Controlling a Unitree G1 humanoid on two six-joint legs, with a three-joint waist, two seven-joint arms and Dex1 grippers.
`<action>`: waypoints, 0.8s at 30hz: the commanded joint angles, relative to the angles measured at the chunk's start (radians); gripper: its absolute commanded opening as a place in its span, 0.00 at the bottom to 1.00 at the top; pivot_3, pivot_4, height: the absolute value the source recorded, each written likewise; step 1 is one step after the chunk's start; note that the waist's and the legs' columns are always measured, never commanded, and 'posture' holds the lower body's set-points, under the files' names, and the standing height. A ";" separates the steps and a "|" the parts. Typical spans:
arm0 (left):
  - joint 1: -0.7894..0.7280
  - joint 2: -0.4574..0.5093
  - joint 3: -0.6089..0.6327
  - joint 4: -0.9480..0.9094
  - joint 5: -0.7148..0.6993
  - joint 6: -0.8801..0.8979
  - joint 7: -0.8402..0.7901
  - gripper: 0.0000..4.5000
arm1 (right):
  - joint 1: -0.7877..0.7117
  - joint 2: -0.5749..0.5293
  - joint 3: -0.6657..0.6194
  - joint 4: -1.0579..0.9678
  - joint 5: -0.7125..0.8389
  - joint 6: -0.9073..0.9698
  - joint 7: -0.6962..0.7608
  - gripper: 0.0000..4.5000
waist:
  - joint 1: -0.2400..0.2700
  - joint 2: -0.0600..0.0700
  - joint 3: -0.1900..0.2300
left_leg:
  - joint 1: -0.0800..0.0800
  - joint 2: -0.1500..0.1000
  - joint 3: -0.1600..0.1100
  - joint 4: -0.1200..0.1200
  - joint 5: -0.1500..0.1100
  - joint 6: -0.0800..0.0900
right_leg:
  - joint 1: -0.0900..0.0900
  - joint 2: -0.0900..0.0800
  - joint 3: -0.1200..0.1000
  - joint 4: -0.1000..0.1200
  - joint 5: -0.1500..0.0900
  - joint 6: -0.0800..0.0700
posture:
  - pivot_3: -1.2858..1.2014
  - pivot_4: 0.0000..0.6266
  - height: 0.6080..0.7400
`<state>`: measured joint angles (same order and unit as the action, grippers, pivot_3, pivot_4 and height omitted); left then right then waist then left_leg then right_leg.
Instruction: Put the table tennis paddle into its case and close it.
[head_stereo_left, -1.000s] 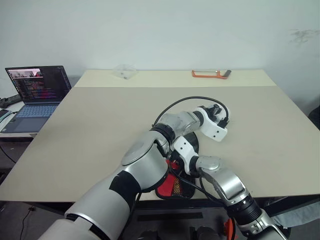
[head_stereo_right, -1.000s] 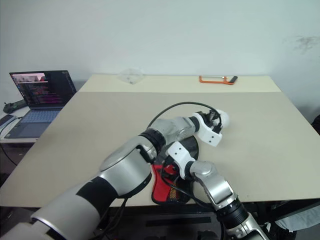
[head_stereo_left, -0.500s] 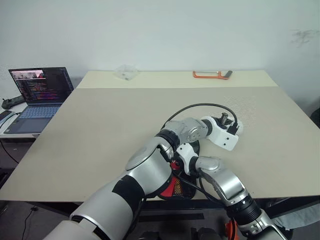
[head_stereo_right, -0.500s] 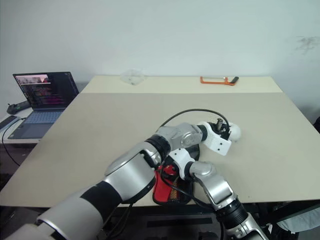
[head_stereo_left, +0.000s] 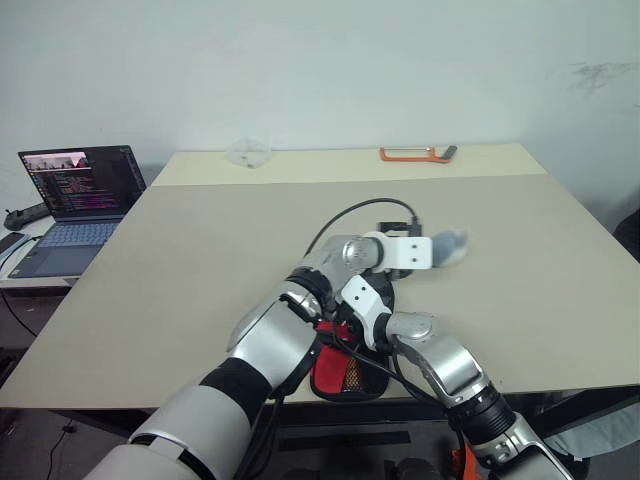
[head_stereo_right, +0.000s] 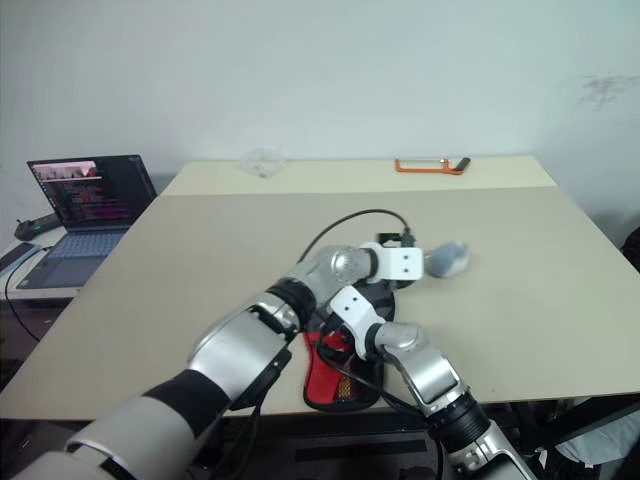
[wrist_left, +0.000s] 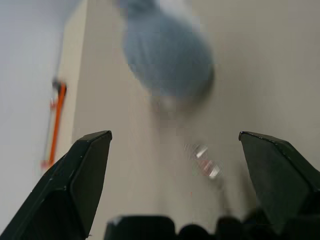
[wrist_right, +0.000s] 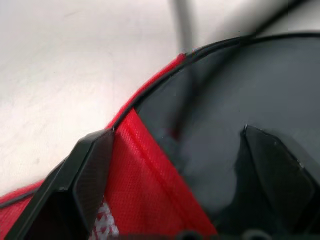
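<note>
A white logo patch shows on the red panel of the case (wrist_right: 145, 195) in the right wrist view, but its lettering cannot be read; the laptop (head_stereo_left: 75, 195) at the table's left edge shows lines of text too small to make out; no other writing is legible.

The left arm reaches forward across the beige table (head_stereo_left: 200, 260), bent at the elbow, its white wrist lying nearly level and pointing toward the table's right side; the left gripper (wrist_left: 175, 145) stands with its two black fingers (wrist_left: 82, 170) spread wide apart and nothing between them, a blurred grey rounded shape hanging over bare tabletop ahead of it. The right arm comes up from the near edge, folded under the left forearm; the right gripper (wrist_right: 175, 145) hovers over the case with its fingers (wrist_right: 82, 175) likewise set wide apart, gripping nothing.

The case lies flat at the near edge of the table, between the two arms, its red lower panel and mesh patch (head_stereo_left: 352, 375) toward the robot and its round black part (wrist_right: 240, 100) beyond; whether the paddle is inside cannot be told. An orange-handled tool (head_stereo_left: 412, 153) and a clear plastic item (head_stereo_left: 246, 151) lie well apart at the far edge.
</note>
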<state>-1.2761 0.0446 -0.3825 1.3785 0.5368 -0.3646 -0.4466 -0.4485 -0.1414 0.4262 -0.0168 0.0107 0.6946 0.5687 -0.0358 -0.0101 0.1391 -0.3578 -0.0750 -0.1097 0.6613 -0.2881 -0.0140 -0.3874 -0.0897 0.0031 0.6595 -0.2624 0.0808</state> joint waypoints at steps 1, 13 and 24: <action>-0.013 0.050 0.072 -0.022 -0.073 0.027 -0.033 0.99 | 0.056 -0.015 0.035 0.134 -0.002 0.093 0.013 1.00 | 0.000 0.000 0.000 | 0.000 0.000 0.000 0.000 0.000 0.000 | 0.000 0.000 0.000 0.000 0.000 0.000 | 0.52 0.24 1.00; 0.002 0.183 0.395 -0.096 -0.438 0.127 -0.465 0.99 | 0.040 -0.007 -0.036 -0.011 0.043 0.141 -0.010 1.00 | 0.001 -0.001 0.001 | -0.001 0.000 -0.001 0.000 0.000 0.000 | -0.001 0.000 0.000 0.000 0.000 0.000 | 0.52 0.24 1.00; 0.240 0.279 0.369 -0.253 -0.507 0.107 -0.842 0.99 | -0.007 -0.146 -0.262 -0.605 0.279 0.549 0.037 1.00 | 0.003 -0.005 0.008 | -0.027 -0.001 -0.001 0.003 0.002 -0.004 | -0.027 0.000 0.001 0.002 0.004 -0.007 | 0.52 0.24 1.00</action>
<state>-1.0228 0.3216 -0.0058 1.1870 0.0520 -0.2436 -1.2605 -0.4423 -0.2766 0.1946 -0.5317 0.2371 1.1985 0.5854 -0.0325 -0.0155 0.1470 -0.3861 -0.0757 -0.1109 0.6641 -0.2857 -0.0180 -0.4151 -0.0902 0.0041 0.6607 -0.2585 0.0738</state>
